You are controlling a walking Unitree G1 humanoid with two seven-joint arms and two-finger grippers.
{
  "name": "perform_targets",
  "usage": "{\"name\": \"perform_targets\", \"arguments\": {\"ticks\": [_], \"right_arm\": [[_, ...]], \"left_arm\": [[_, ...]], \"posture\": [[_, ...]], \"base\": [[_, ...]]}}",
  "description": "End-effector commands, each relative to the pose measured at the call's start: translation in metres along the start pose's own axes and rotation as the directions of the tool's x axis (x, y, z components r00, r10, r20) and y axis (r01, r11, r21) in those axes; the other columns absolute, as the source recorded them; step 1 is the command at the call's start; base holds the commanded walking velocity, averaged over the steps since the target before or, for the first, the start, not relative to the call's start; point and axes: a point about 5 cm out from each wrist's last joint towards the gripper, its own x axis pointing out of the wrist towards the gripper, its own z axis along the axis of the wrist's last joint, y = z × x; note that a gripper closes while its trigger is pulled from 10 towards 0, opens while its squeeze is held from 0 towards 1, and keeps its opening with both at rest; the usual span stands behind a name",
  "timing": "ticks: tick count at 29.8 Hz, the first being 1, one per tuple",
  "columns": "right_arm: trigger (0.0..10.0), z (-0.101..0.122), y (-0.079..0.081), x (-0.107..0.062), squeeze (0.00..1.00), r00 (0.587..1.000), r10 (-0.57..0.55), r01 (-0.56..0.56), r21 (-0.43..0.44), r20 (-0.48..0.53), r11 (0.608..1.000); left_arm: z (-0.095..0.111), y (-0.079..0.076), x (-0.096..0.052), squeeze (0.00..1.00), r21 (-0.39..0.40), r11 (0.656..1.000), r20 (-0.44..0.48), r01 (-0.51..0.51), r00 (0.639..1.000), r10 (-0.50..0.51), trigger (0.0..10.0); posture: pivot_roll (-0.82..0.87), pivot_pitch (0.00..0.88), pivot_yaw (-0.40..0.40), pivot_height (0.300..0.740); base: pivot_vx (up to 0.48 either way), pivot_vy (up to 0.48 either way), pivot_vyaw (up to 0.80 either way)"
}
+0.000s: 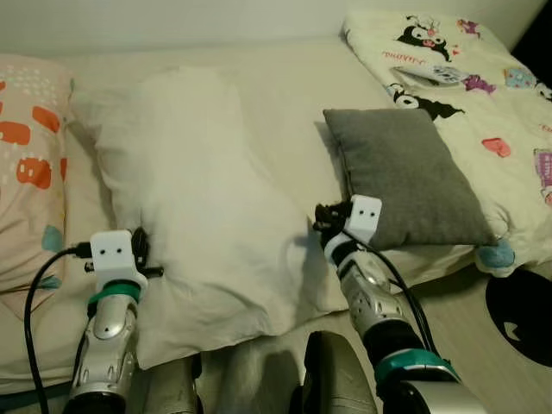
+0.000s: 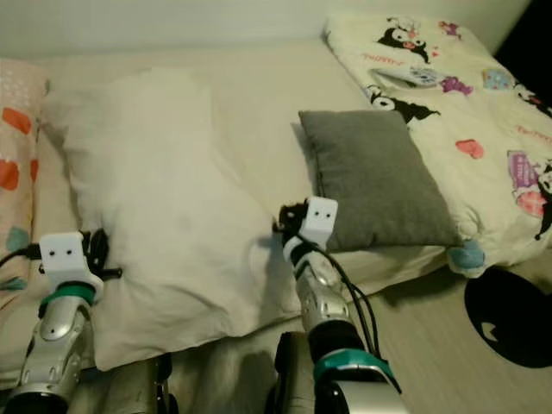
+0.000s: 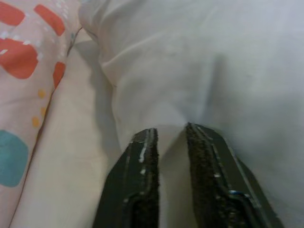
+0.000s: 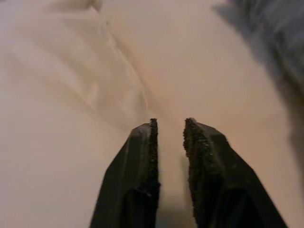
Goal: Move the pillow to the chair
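**Both tools at the big pillow, nothing lifted yet**

The large white soft fabric pillow [image 1: 194, 207] lies flat on the cream-sheeted bed [image 1: 285, 78], and everything else is placed from it. The left tool [image 3: 166, 142] sits at the pillow's near left edge, its two black fingers a narrow gap apart with a fold of white cloth between the tips; whether they actually pinch it cannot be told. The right tool [image 4: 168, 130] is at the pillow's right edge, between it and the small grey square cushion [image 1: 401, 177], fingers likewise slightly apart and resting over pale fabric, gripping nothing that shows.

Beyond the grey cushion lies a cartoon-printed cream quilt [image 1: 466, 78]; on the pillow's far left is a pink pillow with orange and teal patches [image 1: 30, 164].

As a judgement, the task is at its start: the arms are placed for a two-sided grasp, but closing, lifting, carrying and setting down on the chair all remain. No containers are present.
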Motion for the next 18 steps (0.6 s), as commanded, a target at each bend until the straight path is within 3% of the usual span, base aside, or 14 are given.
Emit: {"name": "perform_targets", "arguments": {"ticks": [1, 8, 13, 18], "right_arm": [[10.0, -0.006, -0.002, 0.002, 1.00, 0.999, -0.003, 0.010, 0.156, -0.044, 0.988], [10.0, 0.003, 0.014, 0.014, 1.00, 0.996, 0.077, -0.059, 0.361, -0.035, 0.931], [10.0, 0.006, 0.017, 0.017, 1.00, 0.995, 0.098, -0.079, 0.393, -0.030, 0.916], [10.0, 0.005, 0.018, 0.018, 1.00, 0.992, 0.119, -0.084, 0.501, -0.038, 0.862]], "left_arm": [[-0.009, 0.008, -0.002, 1.00, -0.044, 0.999, -0.017, -0.007, 1.000, 0.006, 10.0], [-0.007, 0.022, 0.008, 1.00, -0.182, 0.983, -0.003, 0.021, 1.000, -0.022, 10.0], [-0.008, 0.028, 0.012, 1.00, -0.247, 0.968, -0.007, 0.029, 0.999, -0.031, 10.0], [-0.016, 0.016, 0.017, 1.00, -0.410, 0.906, -0.028, 0.101, 0.992, -0.123, 10.0]], "posture": [[0.09, 0.147, -0.039, 0.592], [0.09, 0.213, -0.020, 0.592], [0.09, 0.219, -0.012, 0.592], [0.08, 0.224, -0.008, 0.592]], "base": [[0.000, 0.000, 0.00], [0.000, 0.000, 0.00], [0.000, 0.000, 0.00], [0.000, 0.000, 0.00]]}}
